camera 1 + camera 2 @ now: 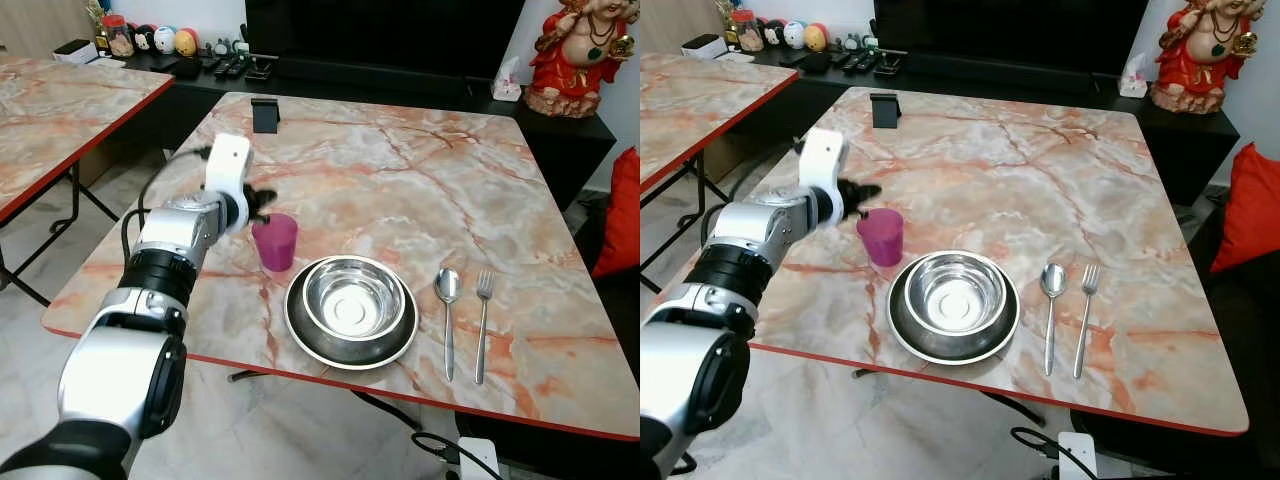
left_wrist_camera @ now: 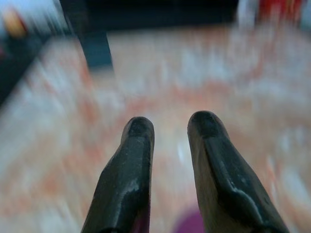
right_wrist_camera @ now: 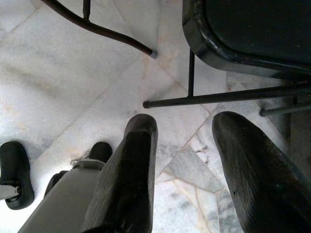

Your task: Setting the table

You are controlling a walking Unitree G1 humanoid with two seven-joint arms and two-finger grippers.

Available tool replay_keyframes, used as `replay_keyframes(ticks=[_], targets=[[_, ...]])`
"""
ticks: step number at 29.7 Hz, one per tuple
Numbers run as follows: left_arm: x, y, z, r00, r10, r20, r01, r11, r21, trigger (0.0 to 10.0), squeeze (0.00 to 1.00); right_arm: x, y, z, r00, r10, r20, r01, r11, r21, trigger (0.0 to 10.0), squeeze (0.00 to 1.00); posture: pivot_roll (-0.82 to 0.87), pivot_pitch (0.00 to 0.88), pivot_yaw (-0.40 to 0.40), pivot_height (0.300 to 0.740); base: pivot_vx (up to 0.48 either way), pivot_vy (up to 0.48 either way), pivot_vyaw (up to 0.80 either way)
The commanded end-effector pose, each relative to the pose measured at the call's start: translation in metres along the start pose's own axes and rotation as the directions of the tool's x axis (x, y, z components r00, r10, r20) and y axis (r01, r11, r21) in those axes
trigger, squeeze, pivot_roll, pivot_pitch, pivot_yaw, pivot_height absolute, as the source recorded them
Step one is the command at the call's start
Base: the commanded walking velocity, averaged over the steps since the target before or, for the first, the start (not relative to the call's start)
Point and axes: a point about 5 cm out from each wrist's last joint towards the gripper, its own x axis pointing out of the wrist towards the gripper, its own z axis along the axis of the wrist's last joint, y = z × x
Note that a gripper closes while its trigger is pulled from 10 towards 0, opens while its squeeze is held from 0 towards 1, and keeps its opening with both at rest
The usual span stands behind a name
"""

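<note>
Marble table (image 1: 400,180), near its front edge: I had the left gripper (image 1: 262,203) just behind the pink cup (image 1: 275,242), fingers slightly parted, empty, cup standing beside the bowl (image 1: 352,300); right gripper (image 3: 187,160) hung open.

The robot's left arm (image 1: 150,290) was a chain of rounded silver shells joined by black ribbed rings, with a black cable looping beside it. A white boxy wrist block (image 1: 228,170) capped it. Each gripper carried two long, matte-black, round-tipped fingers (image 2: 129,179), lightly scuffed.
</note>
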Motion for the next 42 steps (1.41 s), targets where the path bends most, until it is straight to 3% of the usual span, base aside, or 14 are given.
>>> replay_keyframes(ticks=[1, 7, 13, 16, 20, 24, 27, 30, 34, 35, 36, 38, 39, 42], targets=[[-0.010, 0.005, 0.007, 0.987, 0.044, 0.153, -0.064, 0.990, 0.126, 10.0, 0.00, -0.001, -0.003, -0.005, 1.000, -0.005, -0.021, 0.005, 1.000, 0.000, 10.0, 0.00, 0.12, 0.000, -0.053, 0.724, 0.000, 0.000, 0.00], [-0.031, 0.019, -0.009, 0.945, 0.196, 0.261, -0.242, 0.957, 0.158, 10.0, 0.00, -0.001, -0.005, -0.006, 1.000, -0.007, -0.019, 0.007, 1.000, 0.008, 10.0, 0.00, 0.12, 0.000, -0.055, 0.724, 0.000, 0.000, 0.00], [-0.069, 0.049, -0.025, 0.843, 0.429, 0.325, -0.494, 0.856, 0.151, 10.0, 0.00, -0.001, -0.007, -0.008, 1.000, -0.012, -0.020, 0.013, 1.000, 0.009, 10.0, 0.00, 0.13, 0.000, -0.065, 0.724, 0.000, 0.000, 0.00], [-0.092, 0.074, -0.028, 0.761, 0.535, 0.367, -0.629, 0.746, 0.218, 10.0, 0.00, -0.002, -0.007, -0.009, 1.000, -0.013, -0.021, 0.013, 1.000, 0.008, 10.0, 0.00, 0.14, 0.000, -0.068, 0.724, 0.000, 0.000, 0.00], [-0.147, 0.131, -0.054, 0.563, 0.763, 0.317, -0.825, 0.495, 0.274, 10.0, 0.00, -0.002, -0.005, -0.010, 1.000, -0.011, -0.022, 0.011, 1.000, 0.015, 10.0, 0.00, 0.14, 0.000, -0.066, 0.724, 0.000, 0.000, 0.00], [-0.182, 0.159, -0.084, 0.446, 0.869, 0.216, -0.871, 0.366, 0.327, 10.0, 0.00, -0.002, -0.004, -0.010, 1.000, -0.009, -0.024, 0.009, 1.000, 0.014, 10.0, 0.00, 0.15, 0.000, -0.066, 0.724, 0.000, 0.000, 0.00], [-0.223, 0.182, -0.131, 0.330, 0.939, 0.093, -0.848, 0.252, 0.466, 10.0, 0.00, -0.002, -0.005, -0.011, 1.000, -0.017, -0.025, 0.018, 1.000, 0.015, 10.0, 0.00, 0.16, 0.000, -0.066, 0.724, 0.000, 0.000, 0.00], [-0.248, 0.187, -0.161, 0.261, 0.965, -0.002, -0.811, 0.220, 0.542, 10.0, 0.00, -0.002, -0.004, -0.010, 0.999, -0.018, -0.026, 0.019, 1.000, 0.017, 10.0, 0.00, 0.15, 0.000, -0.062, 0.724, 0.000, 0.000, 0.00], [-0.256, 0.182, -0.184, 0.252, 0.962, -0.108, -0.784, 0.269, 0.560, 10.0, 0.00, -0.002, -0.004, -0.009, 0.999, -0.021, -0.025, 0.022, 0.999, 0.025, 10.0, 0.00, 0.16, 0.000, -0.062, 0.724, 0.000, 0.000, 0.00], [-0.249, 0.161, -0.216, 0.349, 0.883, -0.313, -0.747, 0.464, 0.476, 10.0, 0.00, -0.001, -0.005, -0.008, 0.999, -0.023, -0.025, 0.024, 1.000, 0.016, 10.0, 0.00, 0.15, 0.000, -0.062, 0.724, 0.000, 0.000, 0.00], [-0.237, 0.141, -0.235, 0.455, 0.780, -0.428, -0.668, 0.618, 0.415, 10.0, 0.00, -0.001, -0.005, -0.008, 0.999, -0.026, -0.029, 0.026, 1.000, 0.007, 10.0, 0.00, 0.16, 0.000, -0.066, 0.724, 0.000, 0.000, 0.00], [-0.221, 0.110, -0.255, 0.587, 0.603, -0.541, -0.500, 0.795, 0.343, 10.0, 0.00, -0.001, -0.005, -0.009, 0.999, -0.030, -0.038, 0.030, 1.000, -0.008, 10.0, 0.00, 0.15, 0.000, -0.062, 0.724, 0.000, 0.000, 0.00], [-0.213, 0.089, -0.265, 0.646, 0.481, -0.593, -0.402, 0.875, 0.271, 10.0, 0.00, -0.001, -0.005, -0.009, 0.999, -0.033, -0.041, 0.033, 0.999, -0.008, 10.0, 0.00, 0.14, 0.000, -0.057, 0.724, 0.000, 0.000, 0.00], [-0.200, 0.057, -0.278, 0.701, 0.315, -0.640, -0.286, 0.946, 0.154, 10.0, 0.00, -0.001, -0.006, -0.010, 0.998, -0.038, -0.041, 0.038, 0.999, -0.002, 10.0, 0.00, 0.13, 0.000, -0.048, 0.724, 0.000, 0.000, 0.00]])
